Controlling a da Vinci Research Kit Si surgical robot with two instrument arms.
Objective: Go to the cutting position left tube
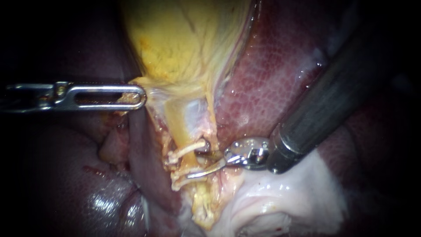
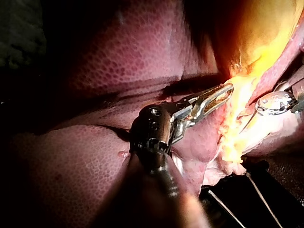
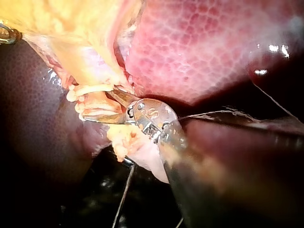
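Observation:
The yellow gallbladder (image 1: 184, 39) hangs at the top and narrows into a yellow tube (image 1: 177, 127) that runs downward. Two pale clips cross this tube, the upper clip (image 1: 186, 150) and the lower clip (image 1: 180, 179). My right instrument (image 1: 194, 162) comes in from the upper right; its thin blades stand open with the tube between them, in the stretch between the clips (image 3: 90, 89). My left instrument (image 1: 131, 96) lies level from the left, with its slotted jaws shut on the gallbladder's lower edge (image 2: 232, 90).
Dark red liver (image 1: 272, 66) lies right of the gallbladder, with more liver (image 1: 66, 175) at lower left. Pale whitish tissue (image 1: 285, 197) sits under the right instrument's shaft (image 1: 333, 92). Thin threads (image 3: 126, 190) hang below the tissue.

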